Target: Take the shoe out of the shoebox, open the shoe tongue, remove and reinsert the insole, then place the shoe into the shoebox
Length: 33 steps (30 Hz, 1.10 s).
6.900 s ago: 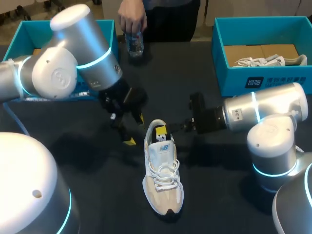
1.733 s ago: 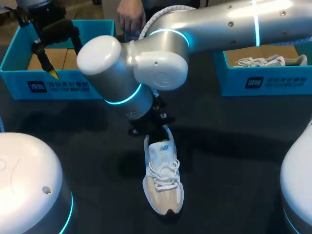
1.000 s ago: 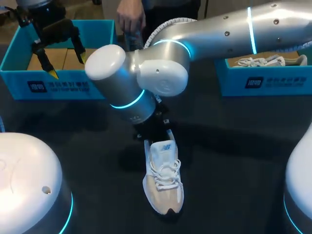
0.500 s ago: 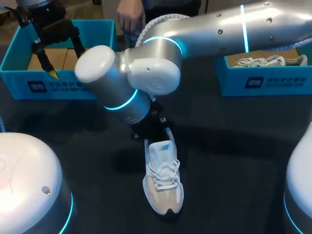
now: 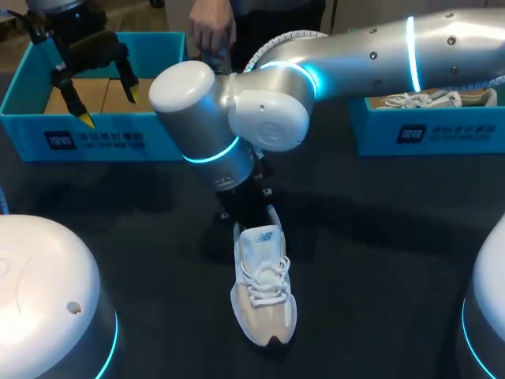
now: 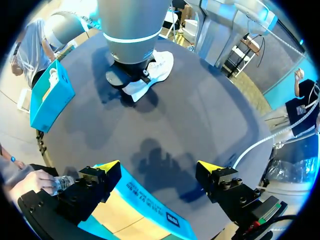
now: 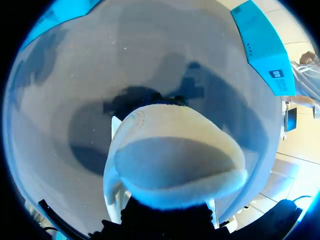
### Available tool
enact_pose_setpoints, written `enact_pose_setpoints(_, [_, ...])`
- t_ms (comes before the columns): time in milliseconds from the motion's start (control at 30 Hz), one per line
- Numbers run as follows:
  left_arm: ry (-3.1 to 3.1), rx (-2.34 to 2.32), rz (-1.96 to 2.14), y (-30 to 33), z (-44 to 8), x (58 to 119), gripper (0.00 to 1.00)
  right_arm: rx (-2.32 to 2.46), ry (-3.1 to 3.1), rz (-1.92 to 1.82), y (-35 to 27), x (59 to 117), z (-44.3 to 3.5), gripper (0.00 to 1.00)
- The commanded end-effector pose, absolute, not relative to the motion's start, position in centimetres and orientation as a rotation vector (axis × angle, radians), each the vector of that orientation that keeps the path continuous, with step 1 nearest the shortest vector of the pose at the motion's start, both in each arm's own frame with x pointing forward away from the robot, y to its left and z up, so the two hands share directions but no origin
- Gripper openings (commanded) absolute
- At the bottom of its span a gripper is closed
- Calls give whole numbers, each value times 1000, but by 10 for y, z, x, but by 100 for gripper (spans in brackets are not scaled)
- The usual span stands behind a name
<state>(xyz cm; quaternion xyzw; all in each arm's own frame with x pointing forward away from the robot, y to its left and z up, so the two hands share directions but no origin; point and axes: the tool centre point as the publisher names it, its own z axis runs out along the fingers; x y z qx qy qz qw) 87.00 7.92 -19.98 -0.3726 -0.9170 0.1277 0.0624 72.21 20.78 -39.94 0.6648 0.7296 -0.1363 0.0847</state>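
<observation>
A white and beige sneaker [image 5: 264,288] lies on the dark table, toe toward me. My right arm reaches across from the right, and its gripper [image 5: 248,215] points down onto the shoe's heel. Its wrist hides the fingers. In the right wrist view the padded heel collar [image 7: 180,192] sits right against the gripper, and I cannot tell whether anything is pinched. My left gripper [image 5: 106,104] hangs open and empty over the left shoebox [image 5: 95,140]. In its own view the left gripper [image 6: 159,170] is above that shoebox's wall [image 6: 150,207], far from the sneaker [image 6: 152,75].
A second teal shoebox [image 5: 426,126] at the back right holds another shoe [image 5: 418,99]. A person's hand [image 5: 209,31] holds a small bottle [image 6: 62,184] at the table's far edge, between the boxes.
My right arm's wrist swung a little left and then back right above the heel. The sneaker kept its place, and the left gripper moved from near it to over the left shoebox.
</observation>
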Motion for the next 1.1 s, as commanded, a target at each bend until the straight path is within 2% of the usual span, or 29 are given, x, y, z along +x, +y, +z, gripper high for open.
enact_pose_setpoints(33, [-2770, -1127, 382, 79, -200, 871, 100, 1946, 2128, -375, 215, 713, -378, 0])
enact_pose_setpoints(333, [-2770, -1127, 382, 79, -200, 871, 100, 1906, 2080, -321, 205, 716, -363, 0])
enact_pose_setpoints(867, [-2770, -1127, 382, 79, -200, 871, 100, 2012, 2145, -358, 205, 714, -405, 0])
enact_pose_setpoints(1100, [-2770, -1127, 382, 79, -200, 871, 100, 2023, 2162, -328, 208, 705, -383, 0])
